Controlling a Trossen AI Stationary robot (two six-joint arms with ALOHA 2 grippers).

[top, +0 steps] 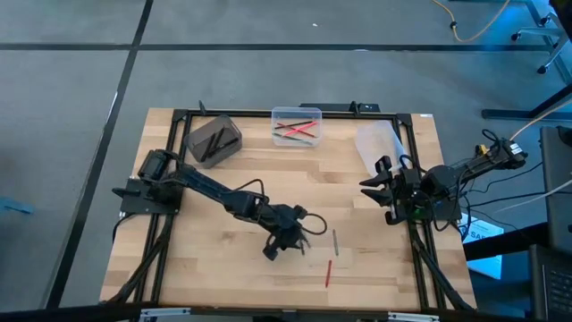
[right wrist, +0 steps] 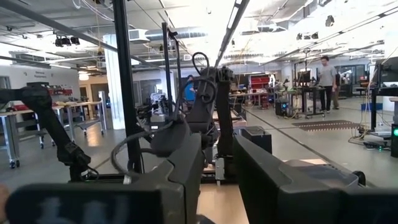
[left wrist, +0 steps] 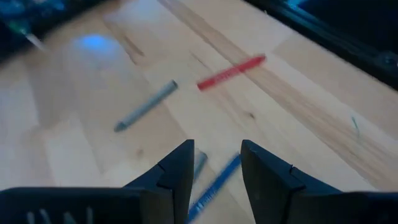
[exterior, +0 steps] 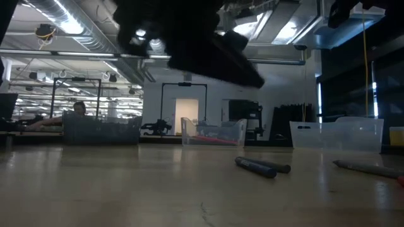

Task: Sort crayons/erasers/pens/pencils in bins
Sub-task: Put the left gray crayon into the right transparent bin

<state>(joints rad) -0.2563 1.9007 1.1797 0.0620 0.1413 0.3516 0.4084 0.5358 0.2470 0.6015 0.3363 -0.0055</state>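
Left pincer [left wrist: 214, 168] hangs low over the front middle of the counter [top: 214, 259], its two dark fingers [left wrist: 177, 171] a narrow gap apart and empty, with a blue pen [left wrist: 217, 183] lying on the wood right between them. A grey stick lies just beside that pen, partly hidden by one finger. In the overhead view the left pincer [top: 288, 237] sits at about 6 o'clock from the clear bin [top: 296, 126]; a grey crayon [top: 335, 239] lies at its 3 o'clock and a red crayon [top: 328, 273] at its 4 o'clock, both apart from it.

To do this pick well, I judge the fingers should straddle the blue pen alone, squared across its length near the middle, so the neighbouring grey stick is not pinched along with it; then descend until the tips almost touch the wood before closing.

The dark grey bin [top: 213, 140] stands at 10 o'clock along the back edge, the clear one already holding red and green sticks, and the whitish bin [top: 377, 143] at 2 o'clock.

Right pincer [top: 374, 183] waits at the counter's right edge, fingers parted and empty.
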